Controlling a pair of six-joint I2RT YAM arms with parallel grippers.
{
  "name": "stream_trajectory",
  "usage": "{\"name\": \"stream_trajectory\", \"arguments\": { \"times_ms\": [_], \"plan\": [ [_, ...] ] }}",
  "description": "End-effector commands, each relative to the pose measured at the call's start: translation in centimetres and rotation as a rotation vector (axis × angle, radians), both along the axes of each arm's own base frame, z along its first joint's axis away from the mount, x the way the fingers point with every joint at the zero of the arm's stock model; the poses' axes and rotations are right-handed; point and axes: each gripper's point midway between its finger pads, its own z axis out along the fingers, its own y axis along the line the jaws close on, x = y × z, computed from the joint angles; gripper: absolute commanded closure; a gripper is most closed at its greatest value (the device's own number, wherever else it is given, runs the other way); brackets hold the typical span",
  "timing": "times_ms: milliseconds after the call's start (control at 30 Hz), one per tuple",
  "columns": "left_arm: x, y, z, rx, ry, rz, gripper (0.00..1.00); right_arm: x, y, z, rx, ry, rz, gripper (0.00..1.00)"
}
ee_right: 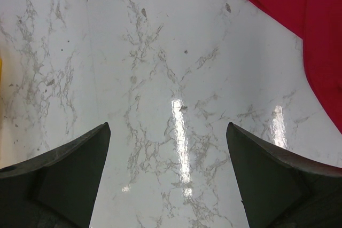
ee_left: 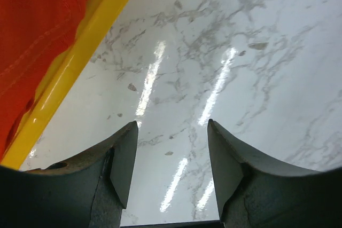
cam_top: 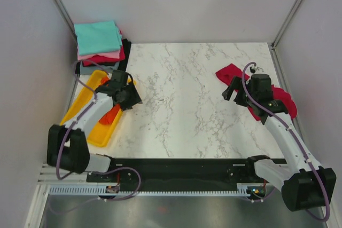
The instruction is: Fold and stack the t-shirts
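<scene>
From above, the left gripper (cam_top: 128, 97) hangs over the right rim of the yellow tray (cam_top: 101, 134), where the orange t-shirt (cam_top: 110, 115) lies crumpled, partly under the arm; only the left wrist view shows its jaws parted, with bare marble between them and nothing gripped, the orange cloth off to its left; the right gripper (cam_top: 231, 90) sits over the table (cam_top: 181, 105) just beside the crimson t-shirt (cam_top: 228, 72), which is bunched at the right edge; the right wrist view shows those jaws spread wide and empty, red cloth at the upper right; the folded stack (cam_top: 99, 38), teal on top, in the far left corner, appears only from overhead
</scene>
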Motion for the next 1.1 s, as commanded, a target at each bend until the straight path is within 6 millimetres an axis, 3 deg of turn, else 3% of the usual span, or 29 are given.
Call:
{"name": "stream_trajectory", "arguments": {
  "times_ms": [0, 33, 167, 433, 533, 567, 633, 667, 700, 733, 767, 800, 867, 900, 1067],
  "plan": [
    [1.3, 0.6, -1.7, 0.097, 0.021, -0.04, 0.38, 0.4, -0.7, 0.1, -0.031, -0.01, -0.033, 0.02],
    [1.4, 0.9, -3.4, 0.127, 0.071, -0.041, 0.38, 0.4, -0.7, 0.0, -0.033, -0.005, -0.03, 0.02],
    [1.7, 4.2, -5.5, 0.201, 0.146, 0.039, 0.37, 0.4, -0.9, -0.8, -0.05, 0.029, -0.034, 0.02],
    [2.5, 11.8, -4.0, 0.204, 0.103, 0.246, 0.37, 2.4, -2.0, -1.3, -0.109, 0.067, -0.086, 0.02],
    [3.4, 11.2, -3.0, 0.159, 0.06, 0.198, 0.37, 4.4, -1.9, -2.0, -0.119, 0.096, -0.095, 0.02],
    [3.6, 10.1, -2.7, 0.114, 0.054, 0.162, 0.37, 5.2, -2.3, -2.2, -0.139, 0.099, -0.117, 0.02],
    [3.6, 9.2, -2.0, 0.103, 0.029, 0.126, 0.37, 7.7, -2.3, -2.5, -0.156, 0.111, -0.13, 0.02],
    [3.4, 8.8, -1.7, 0.102, 0.022, 0.113, 0.37, 8.9, -2.8, -3.9, -0.193, 0.149, -0.151, 0.02],
    [3.3, 8.2, -0.6, 0.087, -0.014, 0.085, 0.37, 10.9, -2.7, -2.5, -0.201, 0.113, -0.157, 0.04],
    [3.3, 7.8, 0.0, 0.088, -0.032, 0.066, 0.36, 12.0, -3.0, -2.6, -0.225, 0.113, -0.166, 0.06],
    [3.2, 7.7, 0.6, 0.085, -0.051, 0.052, 0.37, 12.9, -3.3, -4.7, -0.26, 0.174, -0.172, 0.08],
    [2.9, 7.7, 1.2, 0.09, -0.068, 0.033, 0.36, 15.1, -3.5, -3.0, -0.272, 0.135, -0.189, 0.13],
    [2.1, 6.4, 3.0, 0.083, -0.124, -0.02, 0.36, 16.7, -3.5, -3.5, -0.305, 0.153, -0.181, 0.18],
    [1.6, 6.4, 3.3, 0.091, -0.136, -0.045, 0.36, 18.5, -3.6, -4.0, -0.333, 0.156, -0.192, 0.21],
    [-1.5, 6.6, 4.9, 0.133, -0.193, -0.109, 0.36, 21.7, -4.8, -6.5, -0.44, 0.214, -0.213, 0.28]
  ]
}}
